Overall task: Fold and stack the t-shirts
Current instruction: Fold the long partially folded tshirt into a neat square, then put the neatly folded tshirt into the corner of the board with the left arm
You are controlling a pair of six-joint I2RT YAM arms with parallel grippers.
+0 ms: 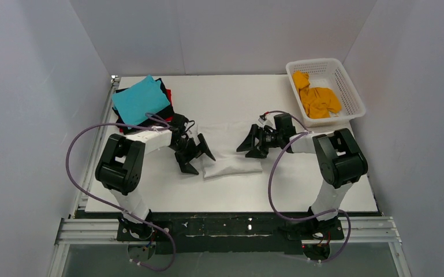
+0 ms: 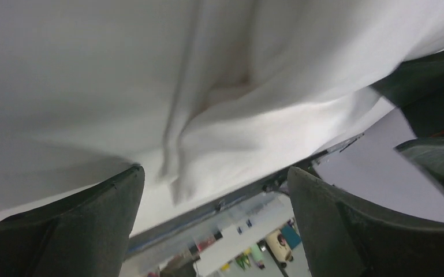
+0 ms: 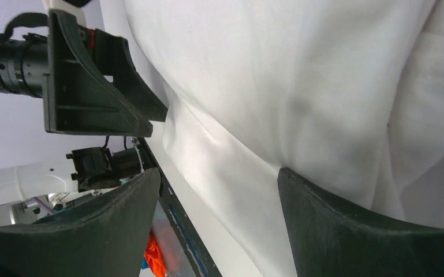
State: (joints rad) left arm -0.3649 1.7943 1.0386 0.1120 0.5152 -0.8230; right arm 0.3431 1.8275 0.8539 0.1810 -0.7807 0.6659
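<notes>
1. White tabletop (image 1: 300, 184) boxed in by plain grey walls. Both arms reach in toward the middle.
2. White t-shirt (image 1: 231, 163) lies mid-table as a compact folded bundle, between the two grippers.
3. At the far left corner sits a stack: teal t-shirt (image 1: 141, 99) on top, black t-shirt (image 1: 126, 124) and red t-shirt (image 1: 168, 94) showing at its edges. Orange t-shirt (image 1: 317, 99) lies crumpled in the basket (image 1: 351, 95), far right.
4. Handling, my judgement: light, limp cloth. The layers will slide over each other and sag if lifted from one point. Pinch through all layers at the bundle's two short ends, one gripper per end, and keep it low and level.
5. Left gripper (image 1: 197, 160): fingers spread wide with nothing between them, just beside the bundle's left end. Its wrist view shows creased white cloth beyond the pads.
6. Right gripper (image 1: 247, 151): fingers also well apart and empty, at the bundle's right end.
7. Whether any fingertip touches the cloth, I cannot tell.
</notes>
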